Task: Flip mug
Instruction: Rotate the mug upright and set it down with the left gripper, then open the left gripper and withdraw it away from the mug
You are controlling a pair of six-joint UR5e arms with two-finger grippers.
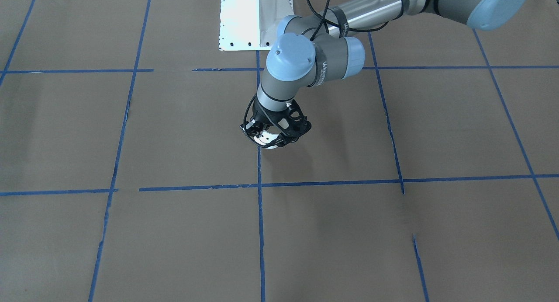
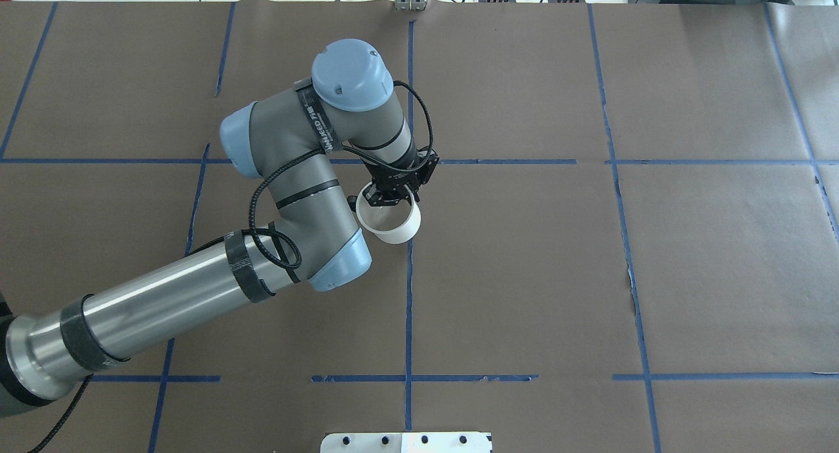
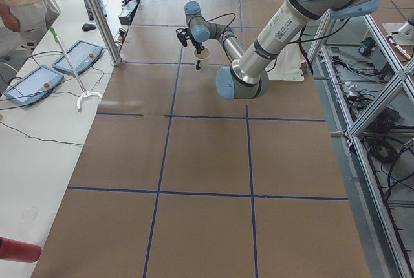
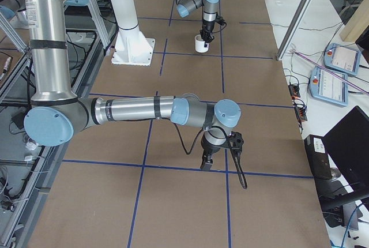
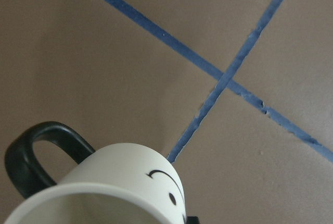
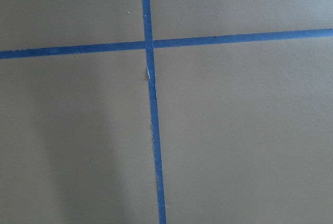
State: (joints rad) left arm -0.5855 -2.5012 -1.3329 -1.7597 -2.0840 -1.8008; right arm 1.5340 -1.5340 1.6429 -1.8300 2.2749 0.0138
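From across the room, the left gripper [image 2: 392, 194] sits a little left of centre in the overhead view, pointing down. Its two black fingers [image 2: 371, 196] are closed on the rim of a small white mug [image 2: 392, 225] with a black loop handle [image 5: 30, 157] and a black smiley face [image 5: 169, 188] drawn on its side. The mug hangs mouth-up under the gripper and leans a little. It is just left of the vertical blue tape line [image 2: 409, 309] and just below the horizontal one that crosses it. I cannot tell whether its base touches the brown paper-covered table [image 2: 524, 276] or hangs just above it.

In the left wrist view the mug fills the lower left of the frame, with its handle to the left and its face to the right. A crossing of tape lines lies beyond it.

The right gripper [image 4: 206, 164] shows only in the view from the right end of the table, low in the middle of the frame. It points down over a blue line, well apart from the mug, and its fingers are open. A white metal base plate [image 1: 255, 18] sits at the top centre of the front-facing view.
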